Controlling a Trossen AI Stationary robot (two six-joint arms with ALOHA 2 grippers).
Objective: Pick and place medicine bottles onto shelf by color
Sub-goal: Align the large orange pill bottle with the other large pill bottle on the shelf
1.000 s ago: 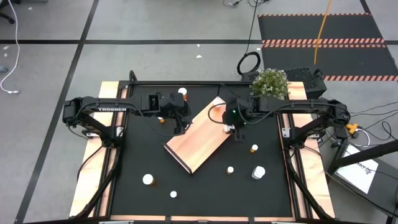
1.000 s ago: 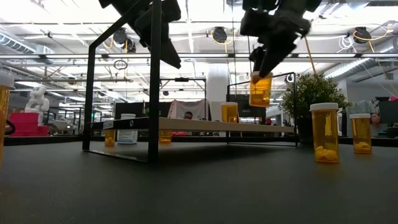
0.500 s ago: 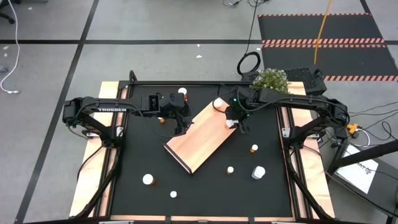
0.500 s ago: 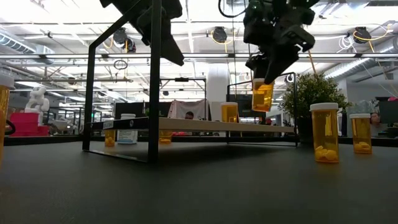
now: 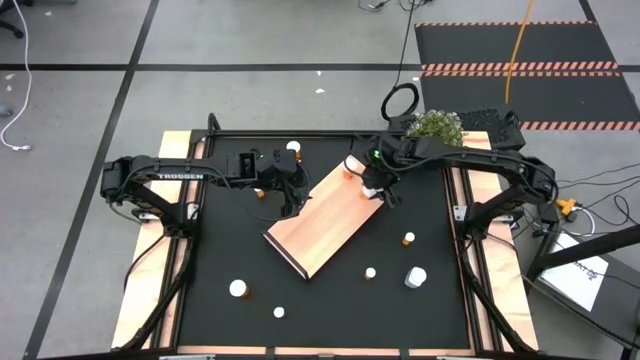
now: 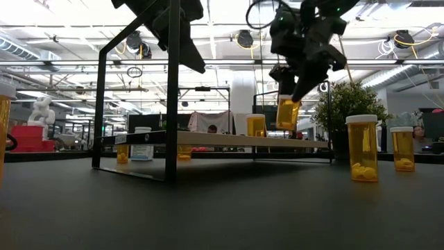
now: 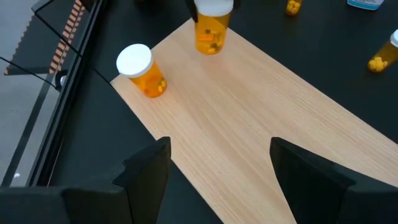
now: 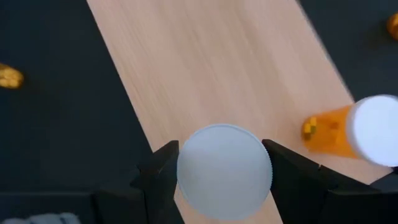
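Observation:
The shelf is a light-wood board lying slantwise on the black mat. One orange bottle with a white cap stands on its far end and also shows in the left wrist view and the right wrist view. My right gripper is shut on another orange, white-capped bottle above the shelf's far end. My left gripper is open and empty, hovering over the shelf's left edge. My right gripper pinches the bottle's white cap between its two fingers, one on each side. The fingers come from above, pointing down. The bottle hangs below them, slightly tilted, clear of the shelf.
Loose bottles stand on the mat: orange ones at the right and white-capped ones near the front. One white-capped bottle stands at the far edge. A potted plant stands at the far right.
My right gripper has lowered the orange bottle over the shelf's far end. The bottle has stayed in the hold, clear of the shelf.

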